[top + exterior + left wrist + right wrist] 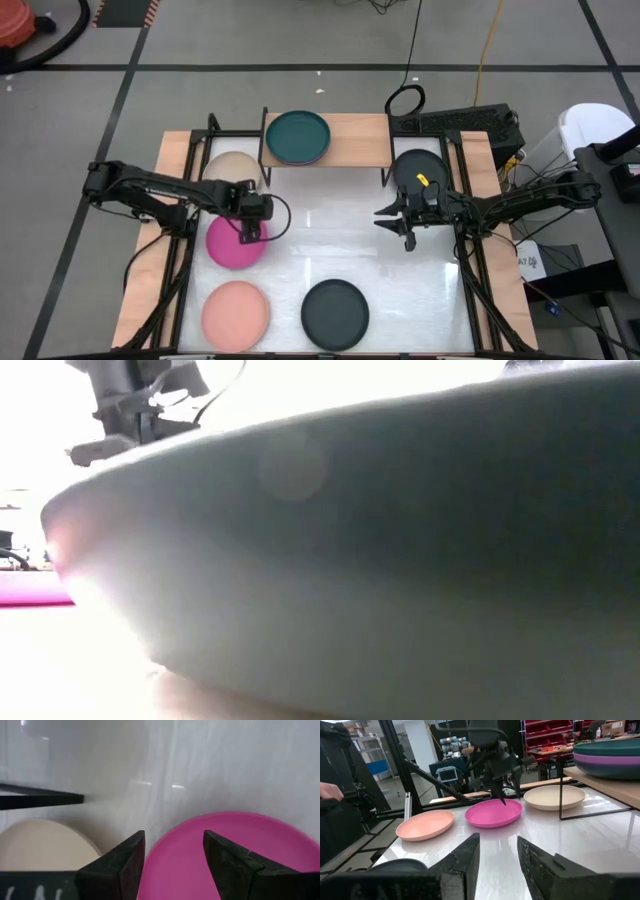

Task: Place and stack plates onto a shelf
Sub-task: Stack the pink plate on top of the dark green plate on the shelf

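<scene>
Left gripper (250,233), jaws apart, hovers above the magenta plate (232,248) rim left of centre (right gripper (407,232) open, idle); it should go lower before pinching.

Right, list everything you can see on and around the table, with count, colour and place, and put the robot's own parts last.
Shelf: one, light wood board on black legs, at the table's far edge.
Stack on the shelf: dark teal on top, a purple plate under it and another dark one below in the right wrist view; full count unclear.
Beige plate: one, on the table left of the shelf.
Magenta plate: one, under the left gripper.
Salmon pink plate: one, near left.
Dark plate: one, near centre.
Black plate: one, right of the shelf.
Table: white top, wooden edges.
Left gripper: open over the magenta plate's rim.
Right gripper: open, empty, above the bare table.
</scene>
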Robot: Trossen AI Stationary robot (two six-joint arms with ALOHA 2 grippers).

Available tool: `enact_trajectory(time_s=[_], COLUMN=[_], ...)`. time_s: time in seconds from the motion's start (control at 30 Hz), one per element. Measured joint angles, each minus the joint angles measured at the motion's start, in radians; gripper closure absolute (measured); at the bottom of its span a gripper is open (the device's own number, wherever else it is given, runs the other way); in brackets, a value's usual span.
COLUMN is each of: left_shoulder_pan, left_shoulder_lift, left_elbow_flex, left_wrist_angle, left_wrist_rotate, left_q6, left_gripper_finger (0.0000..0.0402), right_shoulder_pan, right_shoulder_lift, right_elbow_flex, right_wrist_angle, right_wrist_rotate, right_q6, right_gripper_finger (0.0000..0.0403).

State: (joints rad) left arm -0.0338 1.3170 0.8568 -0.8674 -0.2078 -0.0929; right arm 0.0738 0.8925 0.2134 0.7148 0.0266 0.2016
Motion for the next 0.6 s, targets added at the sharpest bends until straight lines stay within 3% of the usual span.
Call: enact_trajectory(time_s=[0.33, 0.6], left_shoulder_pan=[0.003, 0.071], left_shoulder_lift=[0.0, 0.001], left_elbow_flex=[-0.16, -0.168], left_wrist_angle=[0.104, 0.197], left_wrist_rotate=[-0.002, -0.011], left_q6=[0.063, 0.138], left_gripper_finger=[0.0195, 0.0195], right_shoulder_pan=[0.0, 0.0], right_shoulder_lift=[0.0, 0.0], right_elbow_flex=[0.0, 0.0], right_wrist_angle=[-0.001, -0.001], right_wrist_rotate=[0.004, 0.032], right_q6=[-0.003, -0.003], right_gripper_finger=[0.0287, 0.0287])
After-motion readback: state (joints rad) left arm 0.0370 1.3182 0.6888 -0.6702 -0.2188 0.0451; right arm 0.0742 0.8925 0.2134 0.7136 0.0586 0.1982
